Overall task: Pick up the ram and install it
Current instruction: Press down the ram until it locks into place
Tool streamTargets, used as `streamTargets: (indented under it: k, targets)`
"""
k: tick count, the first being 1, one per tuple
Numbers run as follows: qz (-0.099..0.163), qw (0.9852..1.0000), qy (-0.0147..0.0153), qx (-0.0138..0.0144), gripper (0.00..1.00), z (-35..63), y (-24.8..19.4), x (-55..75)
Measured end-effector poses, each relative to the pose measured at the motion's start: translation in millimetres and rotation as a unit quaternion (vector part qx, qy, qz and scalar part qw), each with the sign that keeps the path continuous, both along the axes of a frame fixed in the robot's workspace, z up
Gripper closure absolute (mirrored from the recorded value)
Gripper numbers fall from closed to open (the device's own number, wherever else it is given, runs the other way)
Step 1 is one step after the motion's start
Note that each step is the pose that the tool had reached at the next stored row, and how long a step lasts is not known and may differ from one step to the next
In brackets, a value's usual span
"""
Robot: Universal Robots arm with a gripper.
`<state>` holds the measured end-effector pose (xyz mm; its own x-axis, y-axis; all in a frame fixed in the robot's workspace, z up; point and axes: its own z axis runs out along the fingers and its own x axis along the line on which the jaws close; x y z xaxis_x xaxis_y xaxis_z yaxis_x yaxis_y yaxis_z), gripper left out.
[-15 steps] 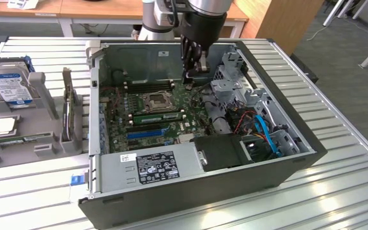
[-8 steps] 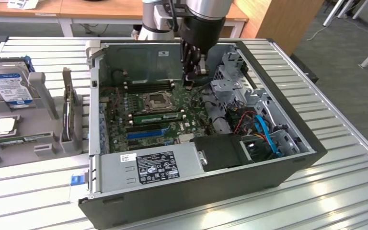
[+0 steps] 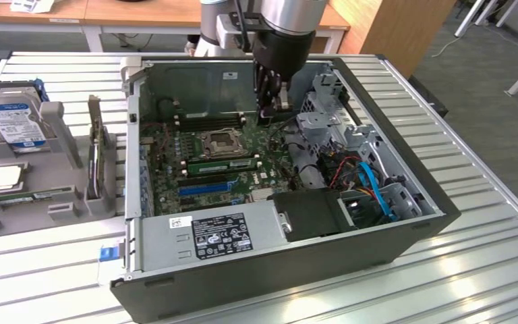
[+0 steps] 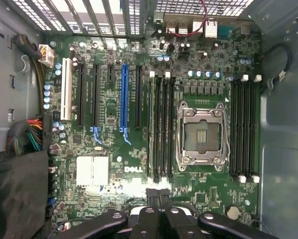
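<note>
Gripper closed over mobo, its body cut off by frame.

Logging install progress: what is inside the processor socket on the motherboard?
The processor socket holds no chip; its bare contacts show inside the metal frame. Nothing covers the middle; its edges lie under that frame.

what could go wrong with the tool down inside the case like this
The shut tool hangs inside the case close to the grey drive cage; a sideways move could strike it.
The processor socket sits open and empty beside the memory slots, so a slip might damage its contacts.
The ram stands in a slot by the socket; whether it is latched cannot be told, so it may be crooked.
</note>
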<state>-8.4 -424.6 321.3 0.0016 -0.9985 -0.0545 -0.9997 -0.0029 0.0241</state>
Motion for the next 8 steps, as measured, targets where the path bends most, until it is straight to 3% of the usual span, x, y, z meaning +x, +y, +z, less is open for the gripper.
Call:
streamTargets:
  k: [8]
  targets:
    - [0.000, 1.0000, -0.0005, 0.0000, 0.90, -6.8, 0.0, 0.0]
